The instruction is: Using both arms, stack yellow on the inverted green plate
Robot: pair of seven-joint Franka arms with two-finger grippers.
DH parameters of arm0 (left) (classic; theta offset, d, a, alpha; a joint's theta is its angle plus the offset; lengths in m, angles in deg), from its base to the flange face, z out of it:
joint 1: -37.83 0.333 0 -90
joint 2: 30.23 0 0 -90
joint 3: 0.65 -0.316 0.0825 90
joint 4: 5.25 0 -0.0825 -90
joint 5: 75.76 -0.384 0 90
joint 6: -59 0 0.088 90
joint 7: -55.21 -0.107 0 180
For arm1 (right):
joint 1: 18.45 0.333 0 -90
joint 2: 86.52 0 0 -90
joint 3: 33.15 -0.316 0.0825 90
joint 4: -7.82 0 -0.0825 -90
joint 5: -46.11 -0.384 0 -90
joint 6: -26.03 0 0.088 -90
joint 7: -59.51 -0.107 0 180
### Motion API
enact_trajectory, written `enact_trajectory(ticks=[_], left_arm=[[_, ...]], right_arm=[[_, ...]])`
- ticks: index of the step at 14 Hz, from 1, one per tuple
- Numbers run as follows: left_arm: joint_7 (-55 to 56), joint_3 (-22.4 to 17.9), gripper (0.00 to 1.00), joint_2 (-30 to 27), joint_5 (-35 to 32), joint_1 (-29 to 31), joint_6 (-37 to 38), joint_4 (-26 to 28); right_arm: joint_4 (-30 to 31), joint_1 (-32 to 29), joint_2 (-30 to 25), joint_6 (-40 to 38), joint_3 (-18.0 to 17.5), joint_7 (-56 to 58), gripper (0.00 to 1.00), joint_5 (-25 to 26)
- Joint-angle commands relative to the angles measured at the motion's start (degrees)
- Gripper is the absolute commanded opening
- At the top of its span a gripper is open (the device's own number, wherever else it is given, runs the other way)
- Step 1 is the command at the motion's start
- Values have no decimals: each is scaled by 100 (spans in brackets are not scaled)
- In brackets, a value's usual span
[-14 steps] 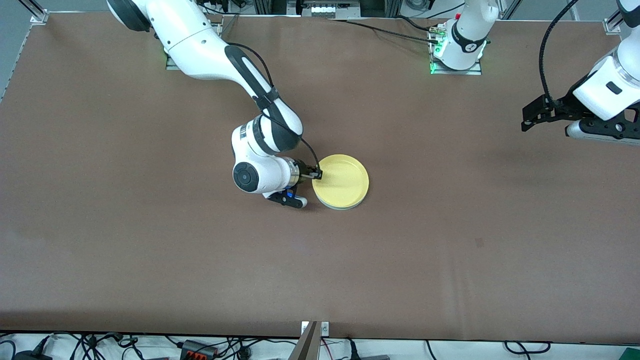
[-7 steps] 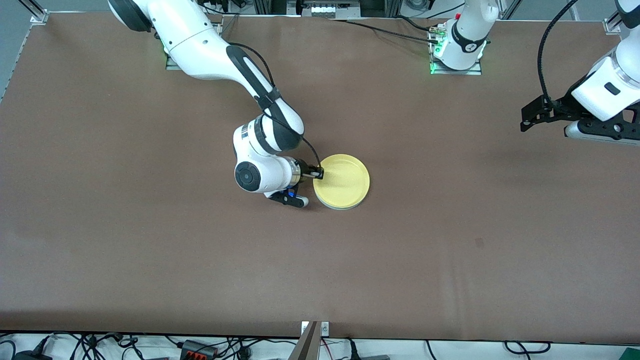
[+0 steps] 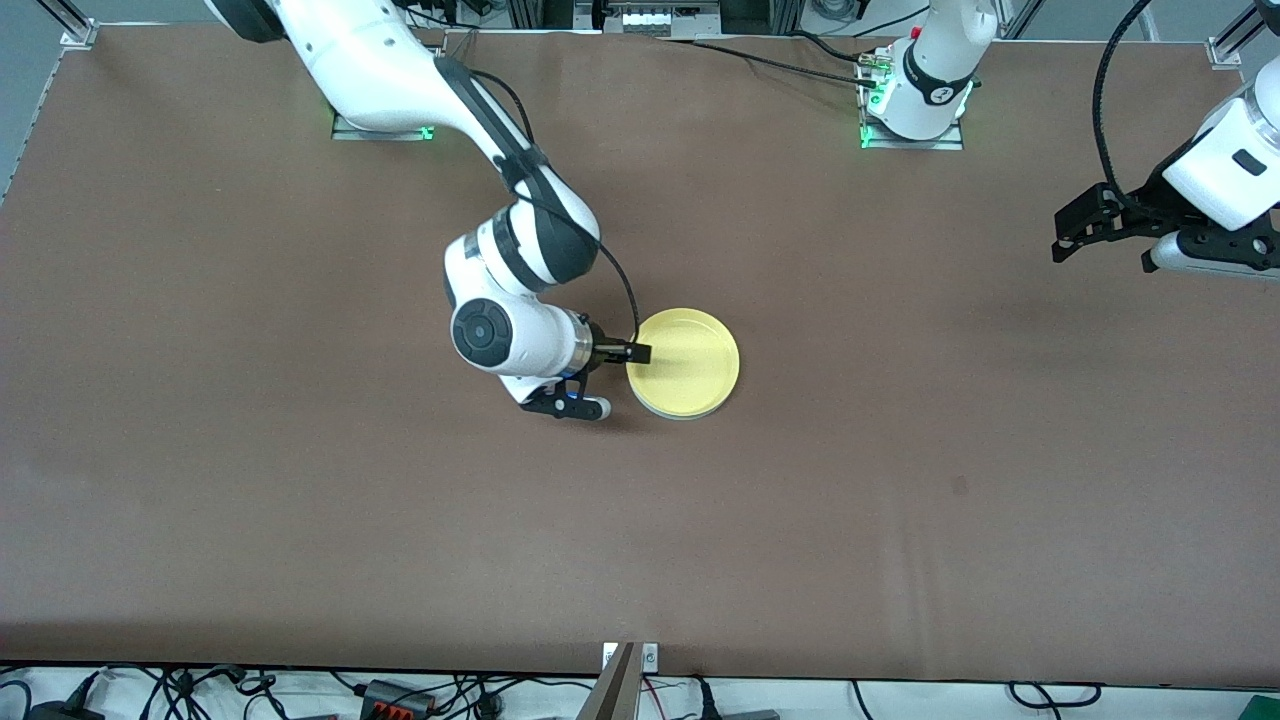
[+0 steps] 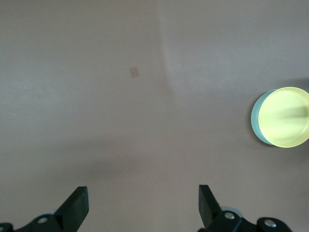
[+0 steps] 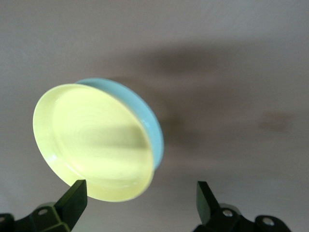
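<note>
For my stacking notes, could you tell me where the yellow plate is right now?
The yellow plate lies mid-table on the green plate, beside the open right gripper.

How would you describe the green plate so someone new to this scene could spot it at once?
Near the middle of the brown table, beside the right gripper, sits a two-plate stack. The green plate is the lower one, showing only as a pale mint edge under the yellow plate.

The brown table (image 3: 900, 500) is left bare all round the yellow plate (image 3: 686, 362) stacked on the green plate (image 5: 145, 108). Only the side toward the right arm's end is blocked, by the right gripper (image 3: 640, 352), spread wide at the rim.
</note>
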Motion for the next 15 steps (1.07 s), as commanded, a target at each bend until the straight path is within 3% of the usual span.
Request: enact_trajectory(ticks=[1, 7, 11, 15], left_arm=[[-87, -5, 100, 79, -9, 19, 152, -215], [-87, -13, 100, 79, -9, 28, 143, -207], [-79, -57, 100, 88, -17, 54, 213, -198], [-70, -22, 100, 88, -17, 54, 213, -198]], right_arm=[[148, -214, -687, -658, 82, 206, 100, 820], [140, -1382, -1602, -2040, 83, 1499, 100, 911], [131, -1981, -1875, -2094, 267, 1517, 100, 1226], [131, -2376, -1980, -2032, 346, 1622, 100, 1963]])
